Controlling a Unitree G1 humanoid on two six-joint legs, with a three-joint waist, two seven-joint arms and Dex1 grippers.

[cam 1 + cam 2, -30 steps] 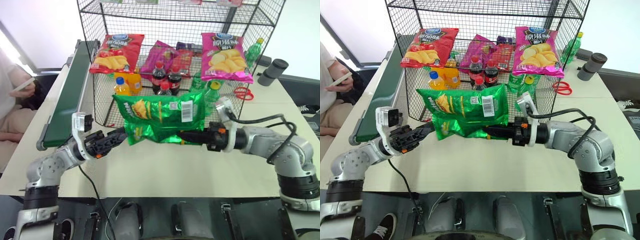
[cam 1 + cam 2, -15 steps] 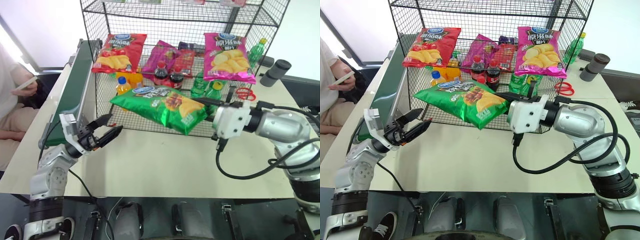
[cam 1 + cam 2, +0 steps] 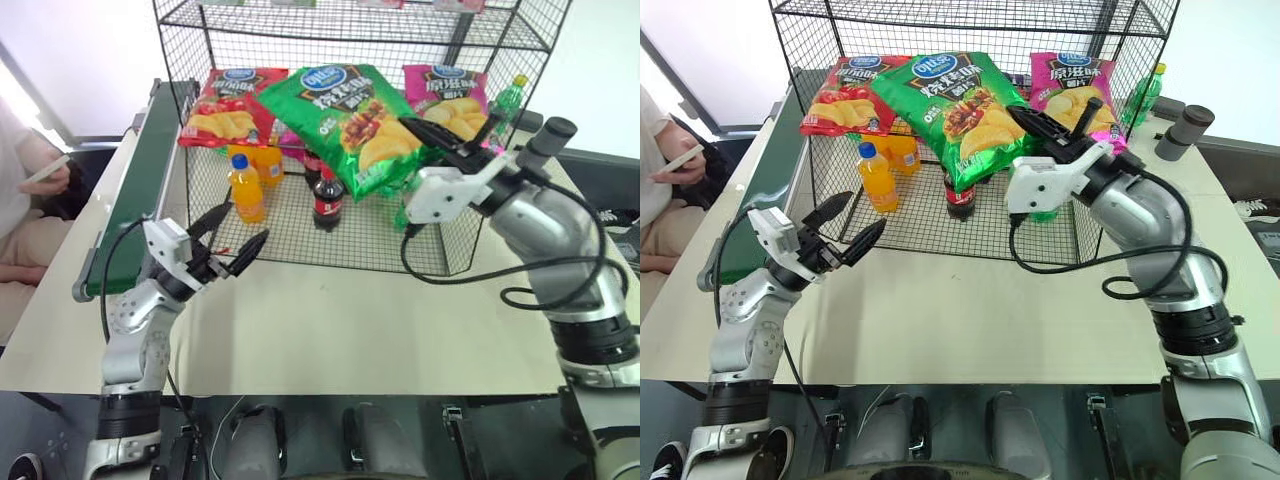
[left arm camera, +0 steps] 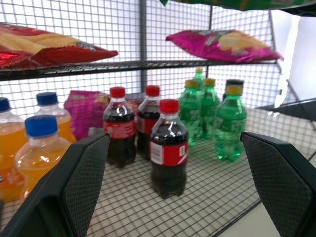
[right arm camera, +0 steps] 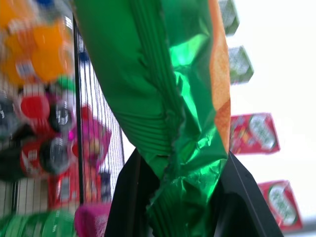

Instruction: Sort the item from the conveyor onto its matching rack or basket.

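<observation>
The right tool [image 3: 1065, 125] is clenched on one crimped end of the green crisps bag [image 3: 960, 105], so the rest of the bag fans out ahead of it, logo side up and tilted, free to be slid flat onto a tier. From where I stand the bag hangs in front of the rack [image 3: 480, 30] at the level of the chip shelf, between the red bag [image 3: 230, 105] and the pink bag [image 3: 455, 100], which looks like the gap it is meant for; it rests on nothing yet. The right arm is raised and reaches forward, its forearm angled inward toward the rack, cable looping beneath.

Well below and off to the other side, the left tool [image 3: 228, 238] is released, fingers spread wide with nothing between them, aimed at the bottles on the lowest tier: cola [image 4: 169, 148], orange drink [image 4: 42, 153], green soda [image 4: 231, 123]. Its arm is low over the surface [image 3: 330, 330], beside the conveyor [image 3: 140, 180], apparently out of the way.
</observation>
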